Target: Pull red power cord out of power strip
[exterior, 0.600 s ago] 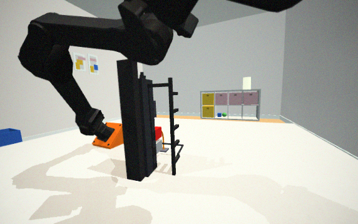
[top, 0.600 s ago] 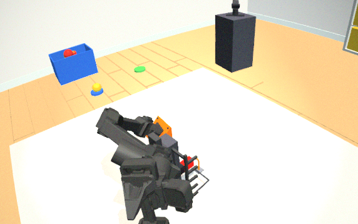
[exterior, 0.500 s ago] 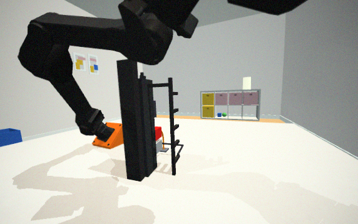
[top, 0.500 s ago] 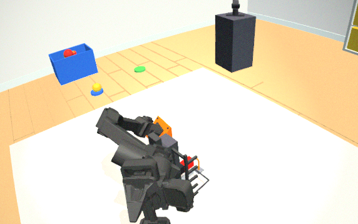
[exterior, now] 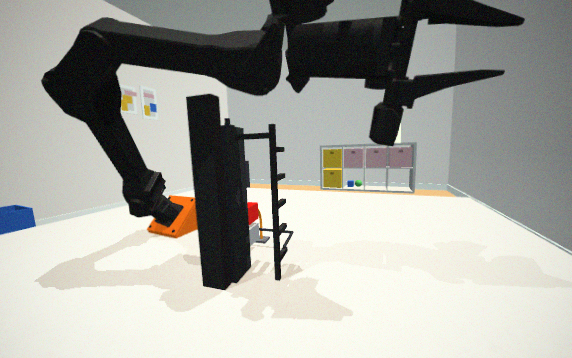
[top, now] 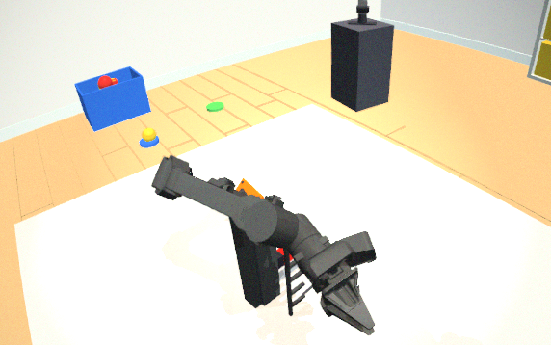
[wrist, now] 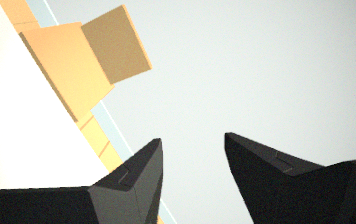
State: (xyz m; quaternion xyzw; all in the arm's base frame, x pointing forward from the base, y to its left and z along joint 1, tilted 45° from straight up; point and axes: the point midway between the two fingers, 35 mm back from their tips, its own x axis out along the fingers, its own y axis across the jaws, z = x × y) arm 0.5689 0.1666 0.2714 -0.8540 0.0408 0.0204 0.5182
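Observation:
My gripper (top: 370,329) (exterior: 514,46) (wrist: 193,143) is open, its fingers partly apart with nothing between them. It is raised well above the white surface and stands apart from the other things. A red block (top: 284,253) (exterior: 253,212) shows behind the black post, mostly hidden in the top view. Under it in the exterior view is a light grey box (exterior: 254,233), with a thin orange cord (exterior: 261,225) curving down beside them. I cannot make out a power strip or a red cord with its plug for certain; the post and the arm hide part of that area.
A tall black post (top: 257,277) (exterior: 206,190) stands beside a black pegged rack (top: 289,289) (exterior: 275,200). An orange sloped base (top: 248,189) (exterior: 186,212) is at the arm's foot. A blue bin (top: 118,107) (exterior: 15,220) and a dark pedestal (top: 373,67) stand farther off.

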